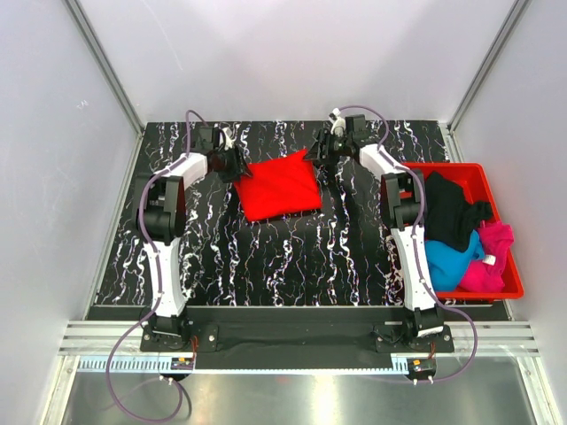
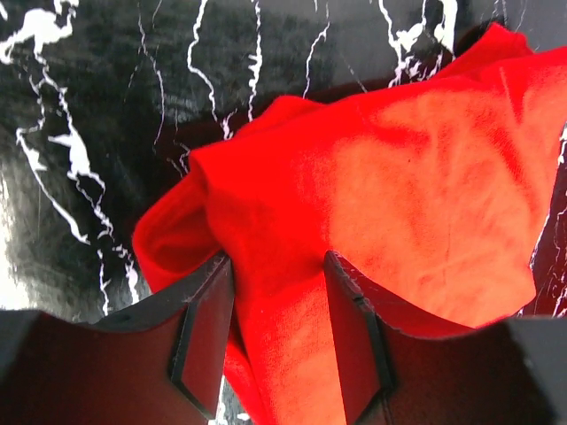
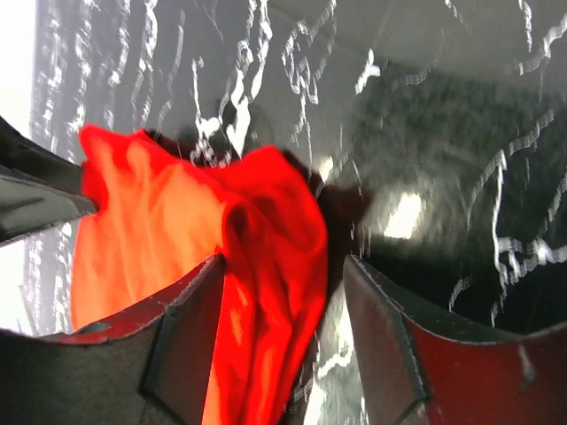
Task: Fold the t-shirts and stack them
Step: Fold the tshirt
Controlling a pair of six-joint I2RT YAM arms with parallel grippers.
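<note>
**A:** What is the left claw (image 2: 276, 261) doing?

**B:** It is open over a bunched edge of the red t-shirt (image 2: 399, 177). Cloth fills the whole gap between its fingers.

**A:** And the right claw (image 3: 283, 266)?

**B:** Released, with its jaws apart. Red cloth lies against one finger only, and bare desk (image 3: 425, 177) shows beside the other.

**A:** Where does the shirt lie?

**B:** Seen from above, it is a roughly square patch at the far middle of the black marbled desk, with a claw at each far corner.

**A:** Does the top view show anything the wrist views miss?

**B:** Yes. A red bin (image 1: 461, 166) on the right holds a black t-shirt (image 1: 447, 208), a blue t-shirt (image 1: 447, 261) and a pink t-shirt (image 1: 492, 257).
</note>
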